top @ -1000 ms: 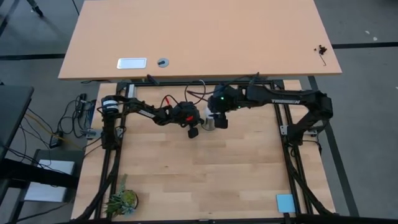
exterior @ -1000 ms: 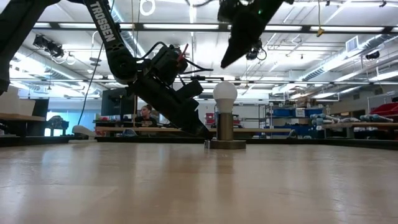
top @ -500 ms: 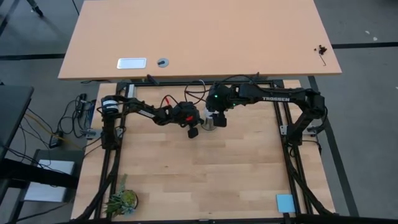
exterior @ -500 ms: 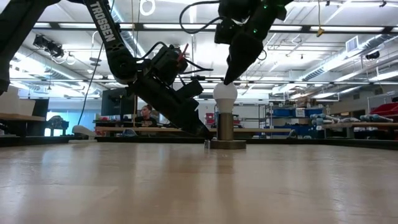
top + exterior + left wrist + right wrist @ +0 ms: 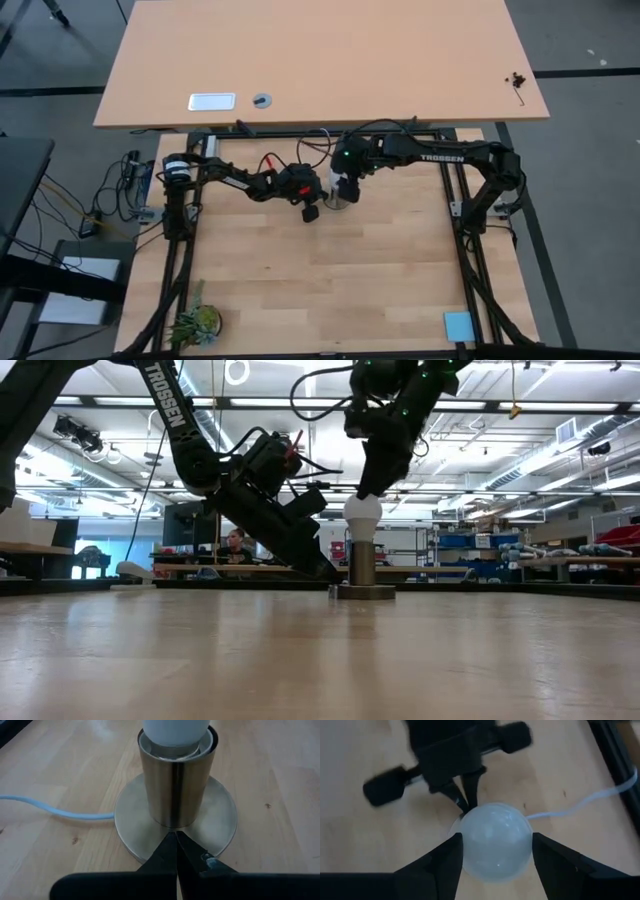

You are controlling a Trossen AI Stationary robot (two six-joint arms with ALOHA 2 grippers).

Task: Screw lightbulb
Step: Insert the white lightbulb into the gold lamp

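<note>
The white lightbulb (image 5: 362, 515) stands upright with its narrow end in a metal cylinder socket (image 5: 175, 785) on a round base, at the table's far middle. My left gripper (image 5: 176, 840) is shut, its tips at the foot of the socket. My right gripper (image 5: 368, 490) is open and points down over the bulb's top. Its two fingers stand on either side of the bulb (image 5: 495, 845); whether they touch it, I cannot tell. In the high view the right gripper (image 5: 345, 190) hides part of the bulb. My left gripper rests its shut fingertips on the socket's round base plate (image 5: 220, 815), right at the foot of the cylinder. It comes slanting down from the table's left (image 5: 328, 575). The base lies flat on the table and the socket stands upright.
The socket's white cord (image 5: 50, 810) runs off along the table. A small plant (image 5: 195, 322) sits at the near left corner and a blue square (image 5: 458, 325) at the near right. A second table (image 5: 320, 60) stands behind. A person (image 5: 236, 545) sits far off in the room.
My right gripper has moved toward the table's left and come down, from up and to the right of the bulb to directly over it, its fingertips now at the bulb's top. The bulb and socket have stayed in place.
</note>
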